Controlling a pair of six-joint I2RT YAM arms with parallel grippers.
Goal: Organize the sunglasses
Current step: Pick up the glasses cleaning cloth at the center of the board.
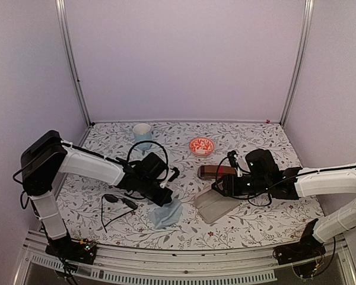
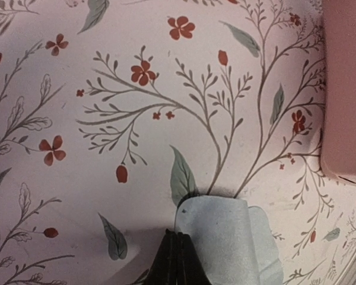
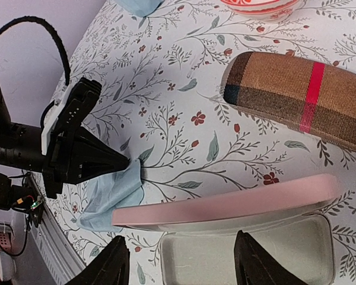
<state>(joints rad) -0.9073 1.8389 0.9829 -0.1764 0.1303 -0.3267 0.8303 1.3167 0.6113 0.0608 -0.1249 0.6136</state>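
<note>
Black sunglasses [image 1: 115, 200] with thin arms lie on the flowered table, left of my left gripper [image 1: 168, 200]. That gripper [image 2: 178, 237] is shut, its tips pinching the raised edge of a light blue cloth [image 2: 225, 237]. The cloth [image 1: 167, 215] sits between the sunglasses and an open pink case [image 1: 216, 206]. My right gripper [image 3: 184, 261] hangs open over the case's pale tray, whose pink lid [image 3: 237, 202] stands up just beyond the fingers. Nothing is between its fingers.
A brown plaid case with a red band [image 1: 216, 172] lies behind the pink case. A red patterned bowl [image 1: 202, 146] and a pale blue cup [image 1: 142, 132] stand at the back. White walls close the table on three sides.
</note>
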